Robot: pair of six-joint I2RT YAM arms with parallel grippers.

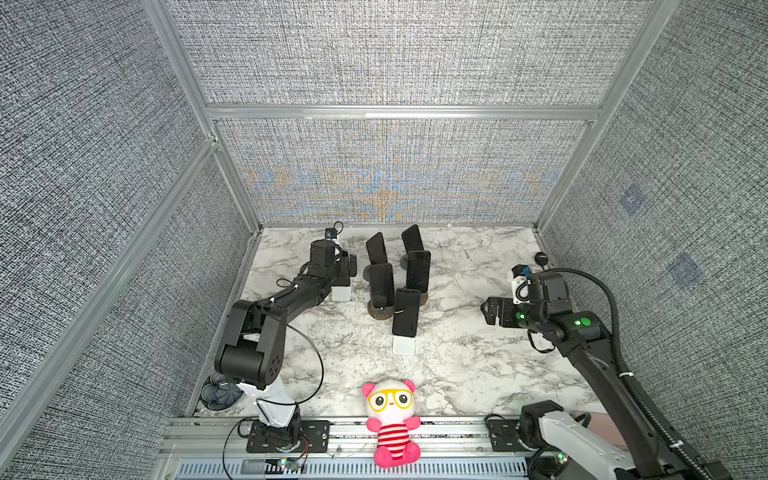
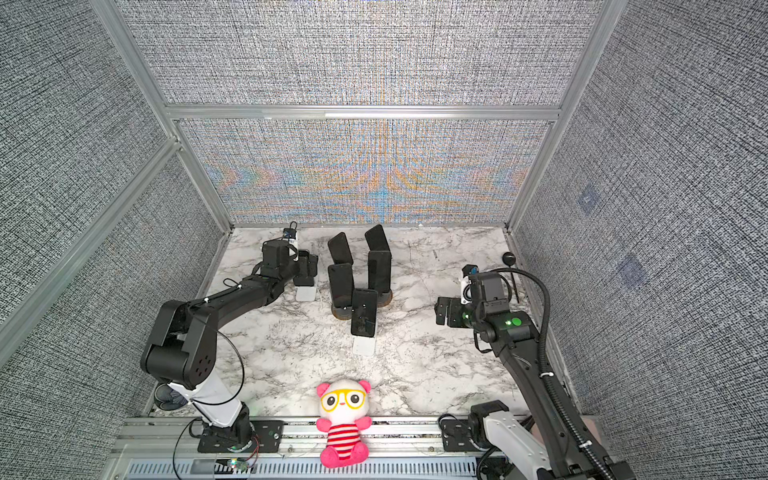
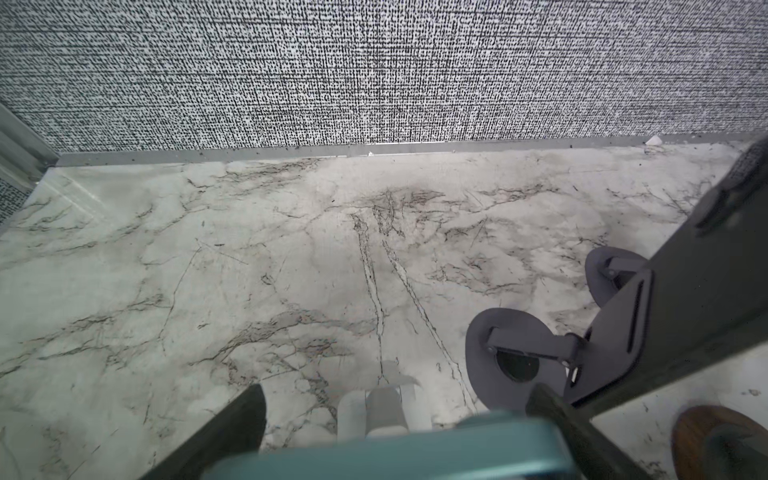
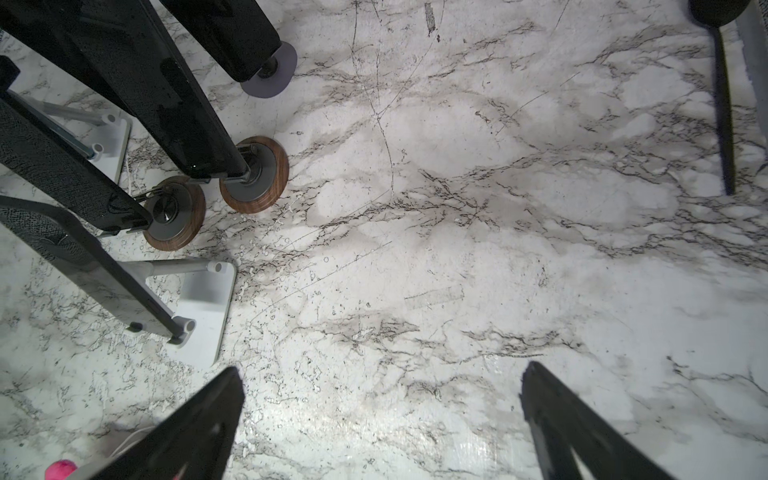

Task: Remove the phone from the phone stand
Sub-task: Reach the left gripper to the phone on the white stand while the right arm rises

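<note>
A teal-edged phone [image 3: 390, 455] stands on a white phone stand [image 1: 341, 293] at the back left of the marble table. My left gripper [image 1: 350, 266] is open and straddles the phone's top edge, one finger [image 3: 245, 415] on each side. I cannot tell whether the fingers touch it. Part of the white stand [image 3: 382, 409] shows just beyond the phone. My right gripper [image 1: 490, 311] hangs open over bare marble on the right, and in the right wrist view it [image 4: 382, 374] has nothing between its fingers.
Several other dark phones [image 1: 406, 312] lean on stands in the middle, on round wooden bases [image 4: 254, 174] or a white base [image 1: 404, 345]. A pink plush toy [image 1: 392, 419] sits at the front edge. A black round-headed tool lies by the right wall.
</note>
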